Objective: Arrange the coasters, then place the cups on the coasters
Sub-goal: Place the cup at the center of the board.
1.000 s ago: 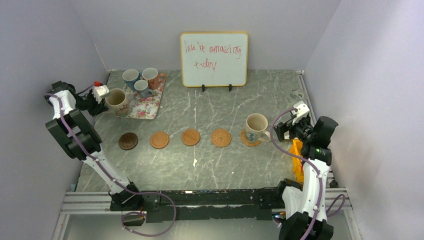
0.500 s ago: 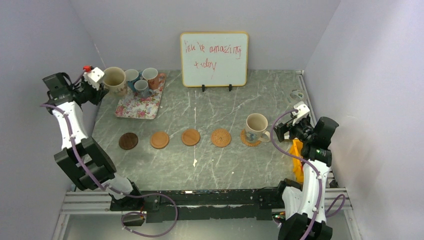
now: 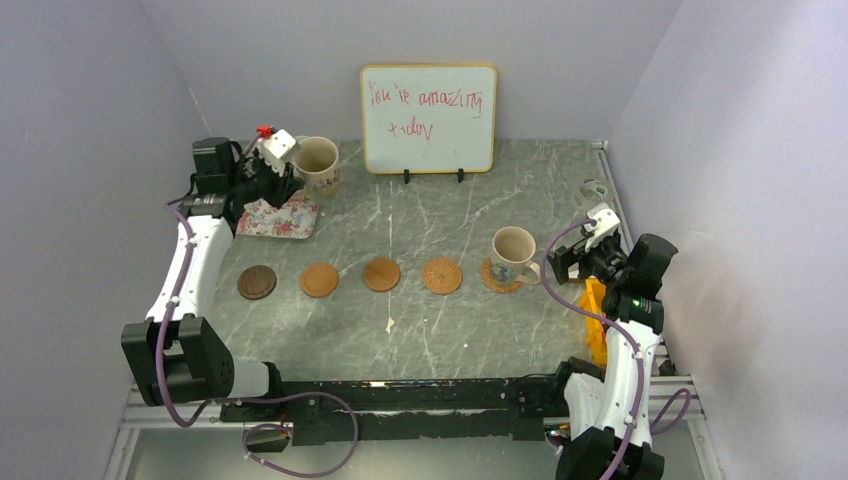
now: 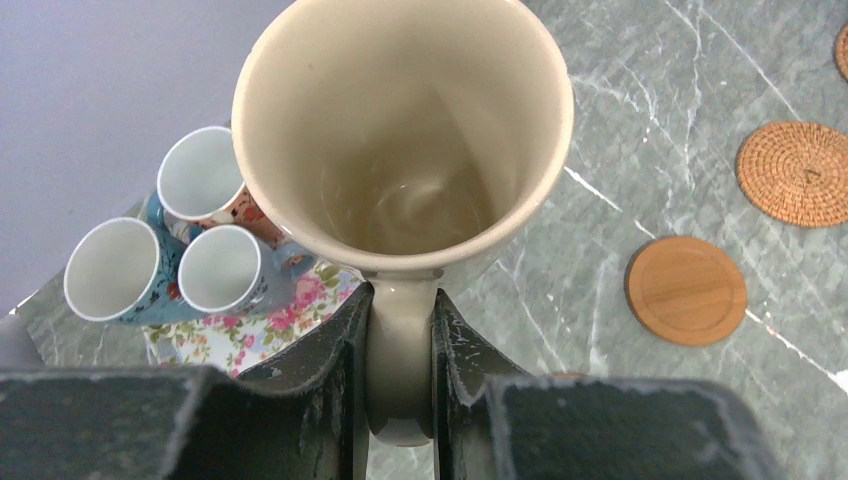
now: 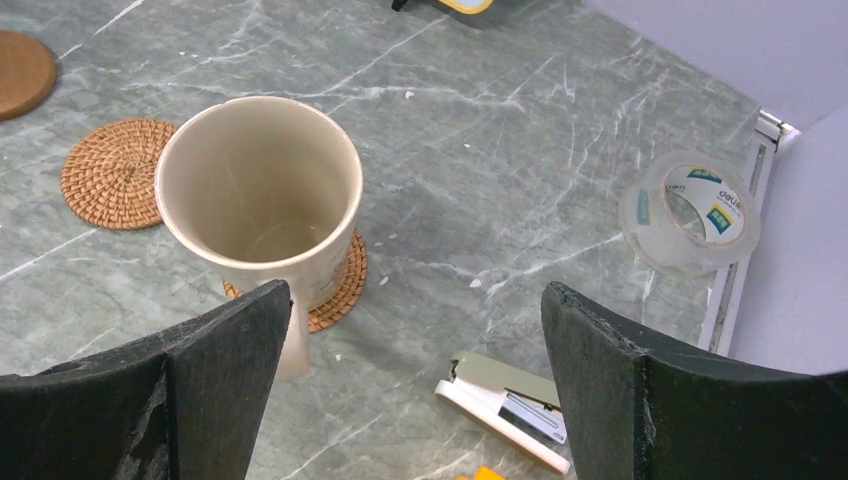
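My left gripper (image 3: pixel 283 175) (image 4: pixel 400 360) is shut on the handle of a large cream cup (image 3: pixel 317 163) (image 4: pixel 400 120), held upright in the air just right of the floral tray (image 3: pixel 285 218). Three smaller cups (image 4: pixel 200 172) (image 4: pixel 112 270) (image 4: pixel 222 268) stand on that tray. A row of coasters lies across the table: dark brown (image 3: pixel 257 282), two smooth tan ones (image 3: pixel 320 279) (image 3: pixel 381 274), and a woven one (image 3: pixel 441 275). A second cream cup (image 3: pixel 513 253) (image 5: pixel 260 190) stands on another woven coaster (image 3: pixel 497 283). My right gripper (image 3: pixel 572 262) (image 5: pixel 415 295) is open just right of that cup, with nothing in it.
A whiteboard (image 3: pixel 428 118) stands at the back. Near the right arm lie a tape roll (image 5: pixel 690 212), a stapler (image 5: pixel 510 405) and an orange object (image 3: pixel 594 320). Pale lavender walls close in on the left and right.
My left arm has swung the cream cup from the left wall, up and rightwards, past the tray's far corner. The right arm and the cup on its coaster have not moved.
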Available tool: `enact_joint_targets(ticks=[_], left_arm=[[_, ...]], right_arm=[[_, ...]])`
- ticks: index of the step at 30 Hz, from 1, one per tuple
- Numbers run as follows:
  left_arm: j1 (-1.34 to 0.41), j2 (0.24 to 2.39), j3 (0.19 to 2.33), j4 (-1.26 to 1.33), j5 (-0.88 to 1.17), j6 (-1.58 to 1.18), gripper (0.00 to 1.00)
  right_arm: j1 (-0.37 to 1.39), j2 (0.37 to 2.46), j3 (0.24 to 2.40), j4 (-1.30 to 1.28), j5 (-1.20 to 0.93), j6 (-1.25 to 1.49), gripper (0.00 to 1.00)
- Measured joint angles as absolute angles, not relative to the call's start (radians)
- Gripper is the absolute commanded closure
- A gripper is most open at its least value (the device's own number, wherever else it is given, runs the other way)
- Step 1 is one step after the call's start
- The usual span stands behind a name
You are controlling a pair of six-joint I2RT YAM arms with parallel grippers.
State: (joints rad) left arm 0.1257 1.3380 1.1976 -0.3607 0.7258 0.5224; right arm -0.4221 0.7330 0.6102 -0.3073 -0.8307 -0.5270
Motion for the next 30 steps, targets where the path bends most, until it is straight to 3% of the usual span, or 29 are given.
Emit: enact_joint_targets(ticks=[15,30], left_arm=[[-0.170,1.423,1.058,-0.176,0.459,0.291,0.95],[-0.235,1.489,0.891,0.058,0.280,0.166,0.95]], right_arm=[[-0.422,0.733,0.610,-0.307,-0.832,-0.528,0.01],[-0.422,0.739,0.610,-0.307,-0.839,-0.532,0.01]])
